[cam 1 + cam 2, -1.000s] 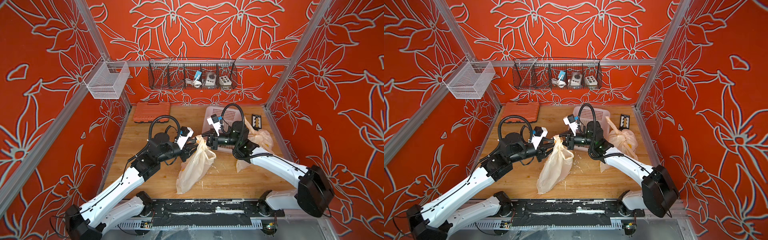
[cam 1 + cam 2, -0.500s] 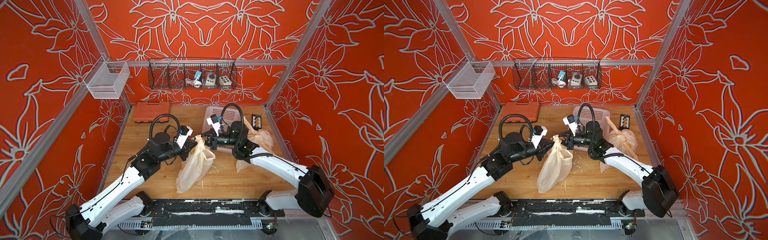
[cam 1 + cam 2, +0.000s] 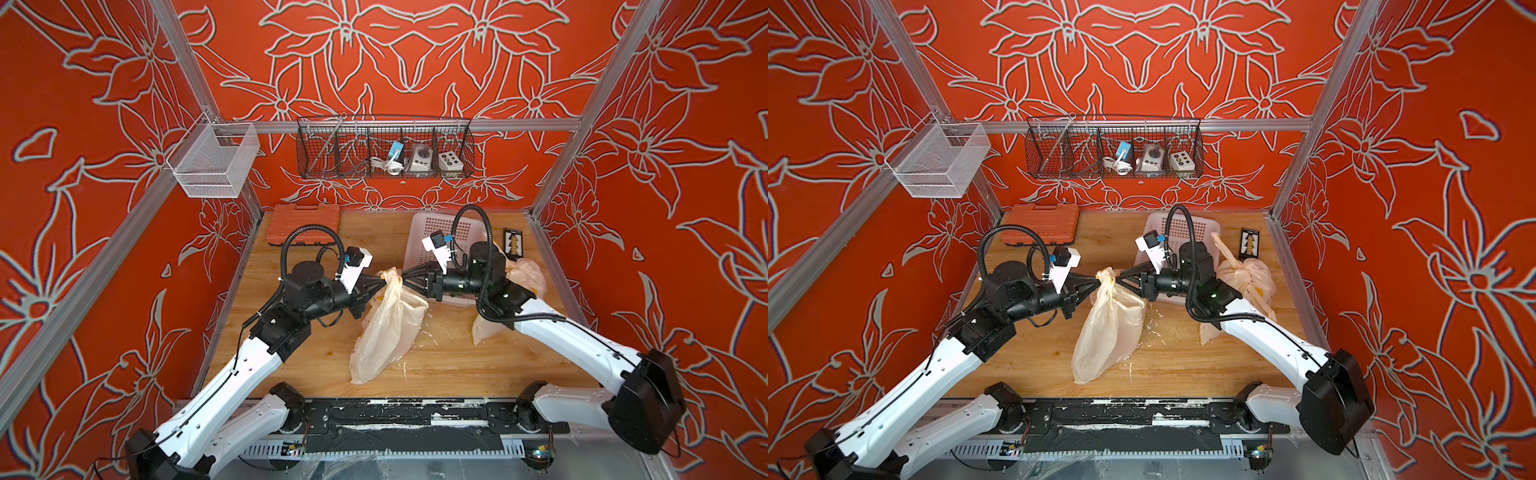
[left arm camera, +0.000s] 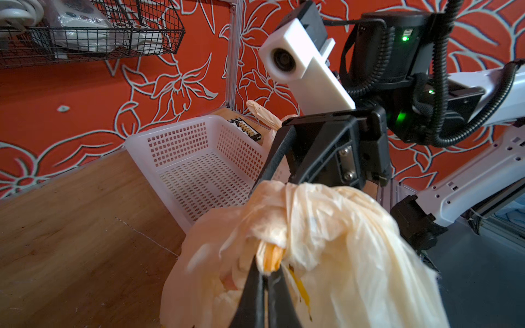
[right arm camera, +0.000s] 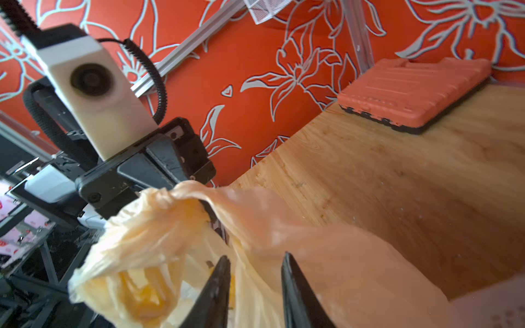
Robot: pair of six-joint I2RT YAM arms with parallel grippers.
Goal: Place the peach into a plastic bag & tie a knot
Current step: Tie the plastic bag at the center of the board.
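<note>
Peach hidden in plastic bag; left fingers clenched on its neck; right fingers parted.

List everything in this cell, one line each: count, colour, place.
plastic bag: one, pale yellow, table centre
second bag: one, pale yellow, right of plastic basket
plastic basket: one, white, table back right
tool case: one, orange, table back left
card: one, black, back right corner
wire basket: one, black, back wall
gadgets: three, white, in wire basket
mesh basket: one, white, left rail
table: one, wood, under everything
left gripper: one, black, shut on plastic bag's neck
right gripper: one, black, open beside that neck
</note>
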